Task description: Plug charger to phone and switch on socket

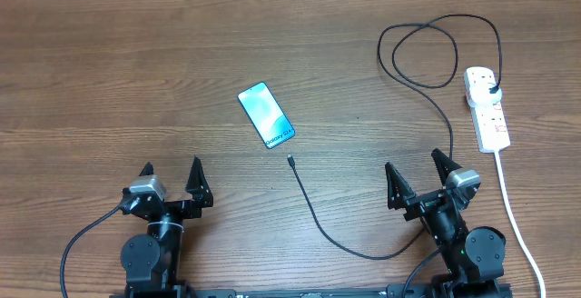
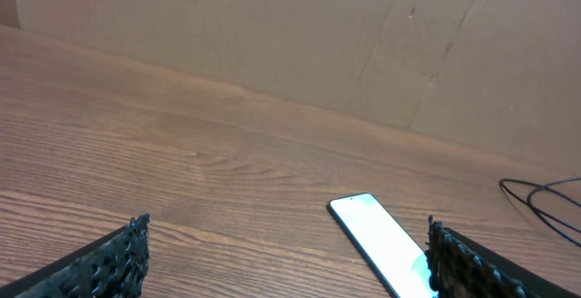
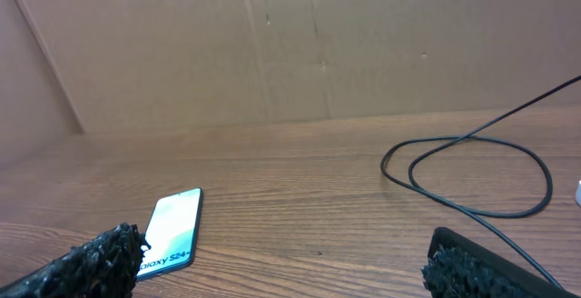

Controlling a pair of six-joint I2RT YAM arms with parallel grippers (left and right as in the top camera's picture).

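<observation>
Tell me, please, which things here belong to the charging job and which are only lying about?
For the job: phone, charger, socket.
Only surroundings: table, cardboard wall.

A brown wood-grain table (image 1: 109,80) fills the overhead view, its grain running left to right. Along its far edge stands a plain tan wall (image 2: 272,34) that looks like cardboard. It has faint vertical seams (image 3: 318,44) and meets an angled side panel (image 3: 23,89) at the left. The light is soft and even, with no hard shadows.
</observation>
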